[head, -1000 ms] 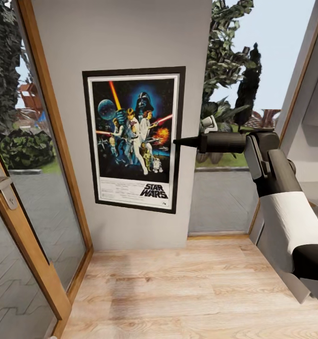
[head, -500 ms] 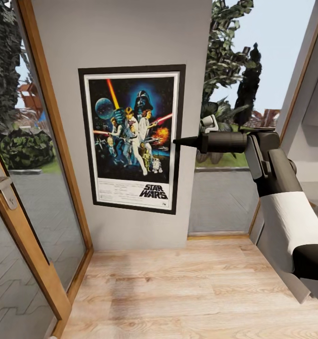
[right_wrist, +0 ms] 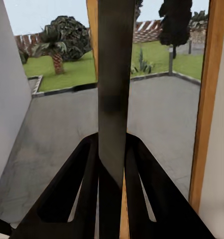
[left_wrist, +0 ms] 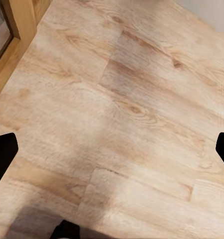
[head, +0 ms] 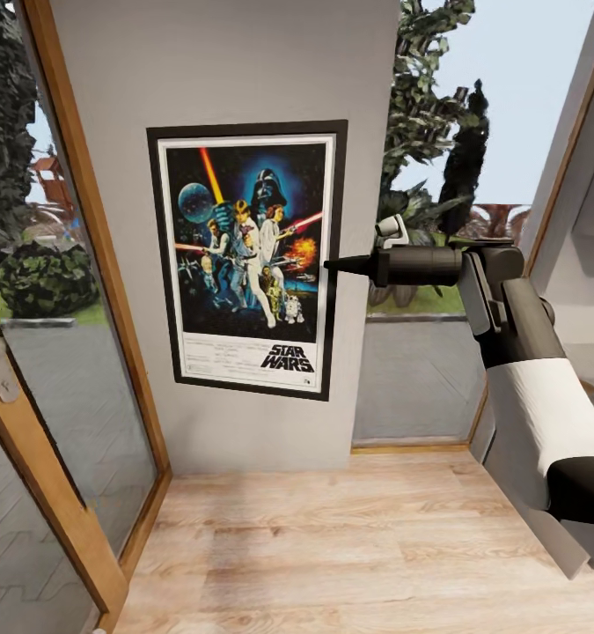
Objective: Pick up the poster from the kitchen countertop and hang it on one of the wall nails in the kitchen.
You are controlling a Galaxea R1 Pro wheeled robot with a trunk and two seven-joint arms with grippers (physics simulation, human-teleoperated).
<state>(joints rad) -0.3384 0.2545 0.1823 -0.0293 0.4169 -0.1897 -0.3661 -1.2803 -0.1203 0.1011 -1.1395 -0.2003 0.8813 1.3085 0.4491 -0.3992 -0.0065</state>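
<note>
Black-framed poster (head: pixel 246 260) flat against the wall, its edge clamped by the outstretched, level right pincer (head: pixel 330 264).

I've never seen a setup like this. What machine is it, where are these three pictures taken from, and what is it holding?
It's a simulated two-armed wheeled robot. The big picture is from its head: its right gripper pinches the poster's right edge against a grey wall between windows, above a wooden floor. Another picture is from the right wrist: two dark fingers clamp the poster's thin edge, garden beyond. The third looks from the left wrist down at the floor; its fingertips are spread wide apart, holding nothing.
</note>
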